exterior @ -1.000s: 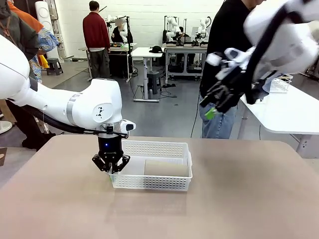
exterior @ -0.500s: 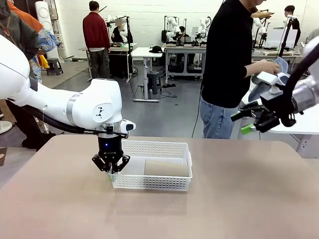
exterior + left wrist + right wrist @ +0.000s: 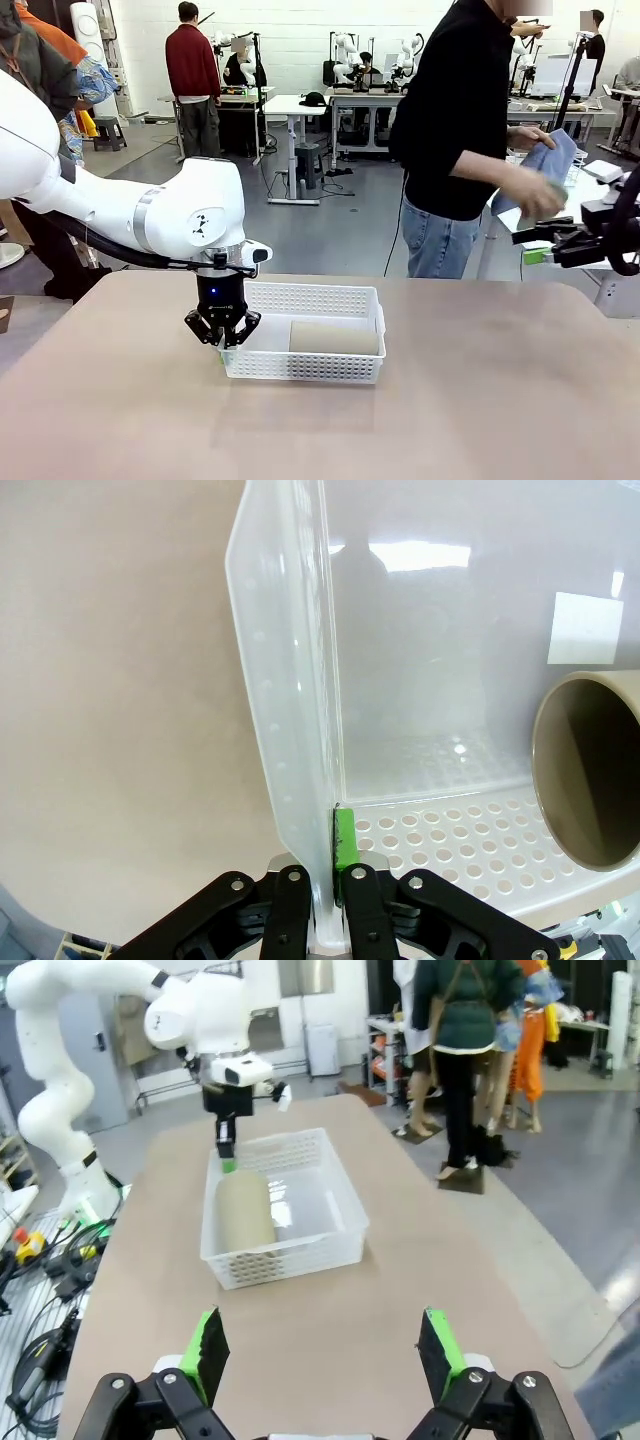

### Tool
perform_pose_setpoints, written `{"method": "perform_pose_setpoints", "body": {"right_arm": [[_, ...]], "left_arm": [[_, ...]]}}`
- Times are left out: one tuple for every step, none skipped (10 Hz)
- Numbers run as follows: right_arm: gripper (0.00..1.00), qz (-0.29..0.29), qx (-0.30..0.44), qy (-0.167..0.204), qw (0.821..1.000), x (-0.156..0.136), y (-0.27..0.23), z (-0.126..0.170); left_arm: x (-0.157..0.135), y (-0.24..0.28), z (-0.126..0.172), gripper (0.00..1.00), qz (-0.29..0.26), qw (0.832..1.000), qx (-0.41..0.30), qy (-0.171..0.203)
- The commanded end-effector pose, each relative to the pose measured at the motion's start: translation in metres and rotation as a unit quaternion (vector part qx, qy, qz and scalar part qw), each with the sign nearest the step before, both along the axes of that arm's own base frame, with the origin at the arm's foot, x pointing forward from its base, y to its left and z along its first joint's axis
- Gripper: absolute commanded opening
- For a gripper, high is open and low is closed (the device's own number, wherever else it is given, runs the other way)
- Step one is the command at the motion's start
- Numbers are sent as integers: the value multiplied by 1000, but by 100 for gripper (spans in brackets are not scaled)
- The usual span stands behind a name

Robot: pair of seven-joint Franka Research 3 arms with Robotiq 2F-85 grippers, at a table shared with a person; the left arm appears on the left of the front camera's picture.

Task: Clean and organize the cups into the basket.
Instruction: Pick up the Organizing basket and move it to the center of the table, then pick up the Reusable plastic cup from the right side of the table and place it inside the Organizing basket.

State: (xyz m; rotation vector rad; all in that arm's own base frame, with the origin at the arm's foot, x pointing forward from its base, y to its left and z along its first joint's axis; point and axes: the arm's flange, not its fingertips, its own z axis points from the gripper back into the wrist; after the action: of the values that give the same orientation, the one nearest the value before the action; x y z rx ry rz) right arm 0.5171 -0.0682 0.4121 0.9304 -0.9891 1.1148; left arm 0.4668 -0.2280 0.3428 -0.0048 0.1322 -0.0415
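Observation:
The white lattice basket (image 3: 300,367) sits mid-table. One tan-brown cup (image 3: 333,337) lies on its side in it. My left gripper (image 3: 223,338) points straight down and is shut on the basket's left end wall. In the left wrist view the left gripper (image 3: 328,865) pinches that thin wall (image 3: 290,680), and the cup's open mouth (image 3: 590,770) shows at the right. My right gripper (image 3: 535,246) hovers open at the far right, above and beyond the table. Its open, bare fingers (image 3: 205,1355) look down the table at the basket (image 3: 340,1195) and the cup (image 3: 245,1210).
A person in a black top (image 3: 455,110) stands beyond the far right edge, one hand on a blue cloth (image 3: 540,165), the other close to my right gripper. A white side table (image 3: 570,225) stands behind. The brown tabletop (image 3: 480,400) is bare right of the basket.
My right arm swung from high over the middle out to the right and down, still open. The person turned to the side table with the blue cloth. The left gripper and basket stayed put.

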Motion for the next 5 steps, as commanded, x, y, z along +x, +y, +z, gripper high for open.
{"method": "perform_pose_setpoints", "body": {"right_arm": [[100, -30, 2, -25, 999, -20, -5, -1], [100, -43, -4, -33, 999, -25, -7, 5], [100, -14, 1, -5, 1000, -6, -11, 1], [100, -14, 1, -5, 1000, -6, -11, 1], [100, -14, 1, -5, 1000, -6, -11, 1]], "left_arm": [[-2, 1, -3, 0, -1, 1000, 2, 2], [-2, 1, -3, 0, -1, 1000, 2, 2], [-2, 1, -3, 0, -1, 1000, 2, 2], [-2, 1, -3, 0, -1, 1000, 2, 2], [-2, 1, -3, 0, -1, 1000, 2, 2]]}}
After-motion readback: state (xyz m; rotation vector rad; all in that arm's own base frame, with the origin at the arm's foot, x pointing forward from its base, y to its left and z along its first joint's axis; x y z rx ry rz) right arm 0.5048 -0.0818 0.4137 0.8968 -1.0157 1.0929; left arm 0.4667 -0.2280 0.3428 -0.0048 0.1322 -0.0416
